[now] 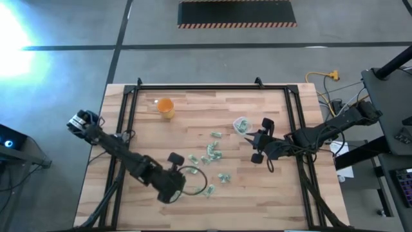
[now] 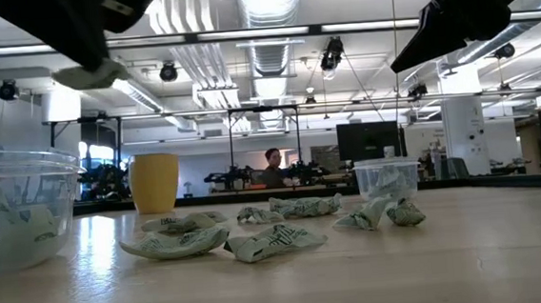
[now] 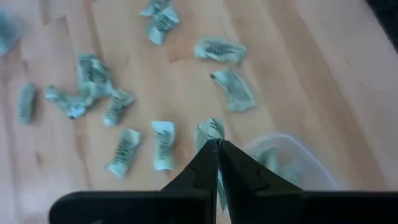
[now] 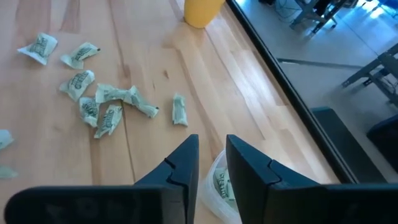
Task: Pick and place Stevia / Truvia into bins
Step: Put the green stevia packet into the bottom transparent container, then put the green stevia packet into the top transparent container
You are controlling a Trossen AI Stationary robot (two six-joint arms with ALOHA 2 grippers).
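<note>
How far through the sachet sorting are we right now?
Partly done. Both clear cups, right and left, already hold sachets. The left gripper is shut on a sachet beside its cup; the right gripper hangs mostly shut over its cup. Many loose sachets remain on the table.

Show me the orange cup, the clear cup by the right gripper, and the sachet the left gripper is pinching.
orange cup [image 1: 166,107], high view, on its open top.
clear cup [image 1: 241,125], high view, on its rim, beside the right gripper.
sachet [image 3: 211,130], left wrist view, on the part showing beyond the shut fingertips.
</note>
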